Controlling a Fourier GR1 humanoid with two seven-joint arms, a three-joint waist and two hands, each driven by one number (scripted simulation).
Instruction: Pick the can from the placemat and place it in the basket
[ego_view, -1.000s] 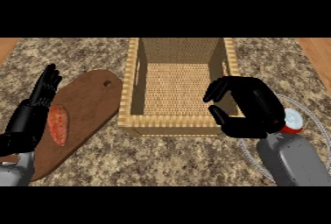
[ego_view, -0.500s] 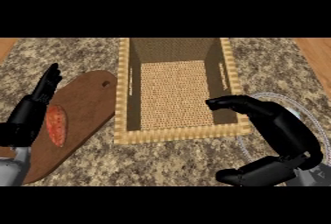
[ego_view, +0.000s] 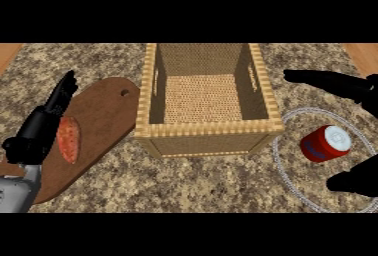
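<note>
A red can (ego_view: 325, 143) with a white lid and blue label stands upright on a round grey placemat (ego_view: 292, 170) with a pale rim, at the right of the counter. My right hand (ego_view: 347, 87) is open around it without touching: fingers stretch out above the can, the thumb (ego_view: 354, 181) shows below it at the right edge. The wicker basket (ego_view: 207, 131) stands at the centre, left of the placemat, and its inside is empty. My left hand (ego_view: 44, 125) rests open at the far left, fingers pointing up.
A brown wooden cutting board (ego_view: 100, 122) lies left of the basket with a reddish sausage-like piece (ego_view: 68, 140) on it, partly beside my left hand. The counter top is speckled stone with wooden edges at the far corners.
My right hand has spread wide and shifted right, uncovering the red can on the placemat. The view has barely shifted and the basket sits in about the same place. The left hand barely moved.
</note>
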